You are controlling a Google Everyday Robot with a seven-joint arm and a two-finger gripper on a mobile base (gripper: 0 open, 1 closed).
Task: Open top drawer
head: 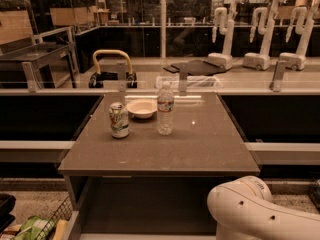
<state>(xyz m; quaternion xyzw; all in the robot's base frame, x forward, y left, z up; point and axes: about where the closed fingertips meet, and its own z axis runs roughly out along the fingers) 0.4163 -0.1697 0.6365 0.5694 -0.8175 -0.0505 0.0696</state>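
Shadow covers the top drawer (150, 204) under the smooth counter (165, 154). Its flat wide front faces me, long side left to right. My gripper hides past the round white arm (260, 214); I cannot tell its grip.

White rounded arm (260, 213) w/ small dark holes; hand off-frame.
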